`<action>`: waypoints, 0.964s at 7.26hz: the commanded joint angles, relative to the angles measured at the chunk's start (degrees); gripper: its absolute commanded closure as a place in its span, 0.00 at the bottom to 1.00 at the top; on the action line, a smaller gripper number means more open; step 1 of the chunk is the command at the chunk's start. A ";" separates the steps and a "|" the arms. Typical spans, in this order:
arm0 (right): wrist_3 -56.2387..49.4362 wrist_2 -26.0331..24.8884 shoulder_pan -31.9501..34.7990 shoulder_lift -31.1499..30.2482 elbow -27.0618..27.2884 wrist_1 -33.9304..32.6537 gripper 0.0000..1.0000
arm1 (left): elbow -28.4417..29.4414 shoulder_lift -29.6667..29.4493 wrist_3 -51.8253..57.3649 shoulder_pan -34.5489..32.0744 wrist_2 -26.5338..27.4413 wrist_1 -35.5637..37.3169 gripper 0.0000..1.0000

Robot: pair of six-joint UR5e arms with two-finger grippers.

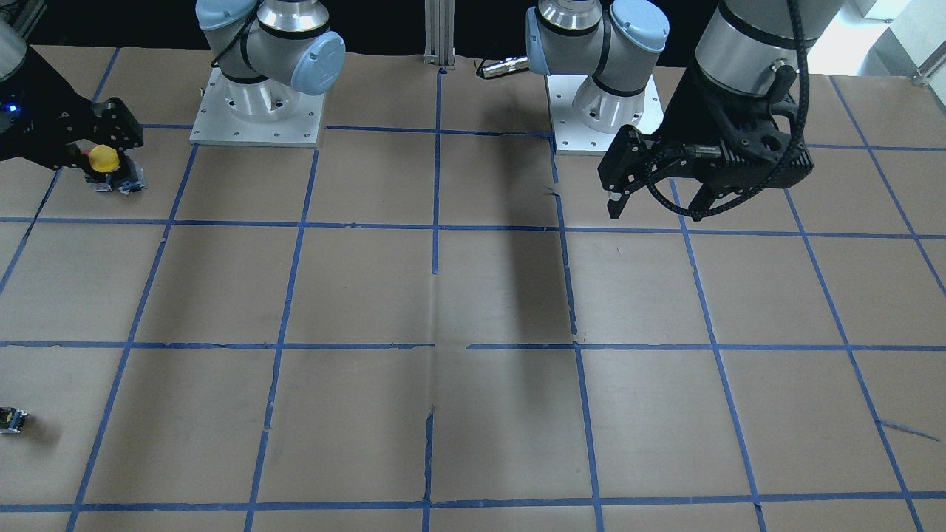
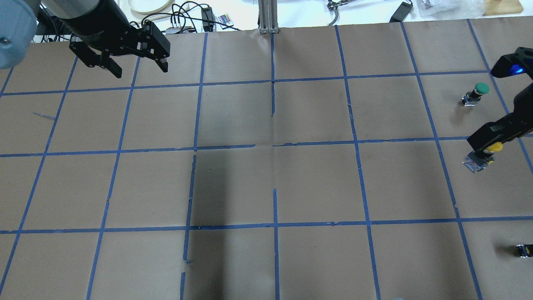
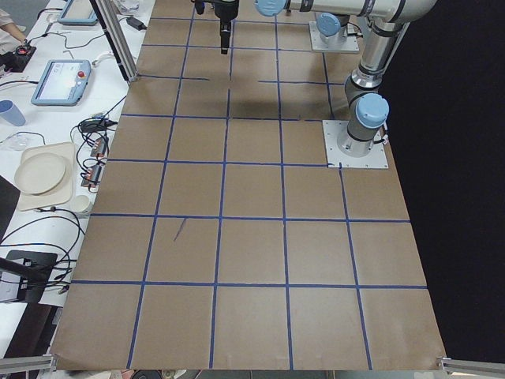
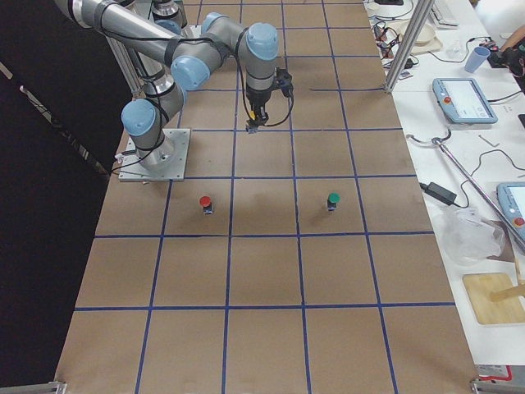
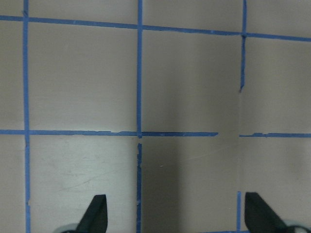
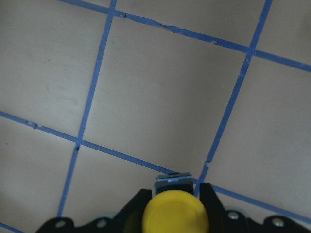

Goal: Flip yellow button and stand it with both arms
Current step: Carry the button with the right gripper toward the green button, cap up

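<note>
The yellow button (image 1: 104, 158) has a round yellow cap and a black-and-metal body. My right gripper (image 1: 94, 157) is shut on it at the table's right side, above the paper. In the overhead view the gripper (image 2: 488, 146) holds the cap (image 2: 495, 146) with the body pointing down and outward. The right wrist view shows the cap (image 6: 175, 213) between the two fingers (image 6: 137, 206), with the body's end beyond it. My left gripper (image 2: 140, 70) is open and empty, high over the far left of the table. It also shows in the front view (image 1: 658, 205) and the left wrist view (image 5: 176, 213).
A green-capped button (image 2: 479, 92) stands beyond the right gripper. A red-capped button (image 4: 205, 203) stands nearer the robot's side. Brown paper with a blue tape grid (image 2: 275, 146) covers the table.
</note>
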 commanded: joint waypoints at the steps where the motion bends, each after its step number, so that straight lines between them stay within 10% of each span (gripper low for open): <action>1: -22.04 0.27 -5.89 0.13 5.31 -10.53 0.82 | -0.96 -2.02 1.49 -1.22 0.95 0.39 0.00; 7: -46.80 4.05 -12.94 14.51 6.74 -27.34 0.82 | -1.76 0.62 11.79 -0.70 0.42 -0.32 0.00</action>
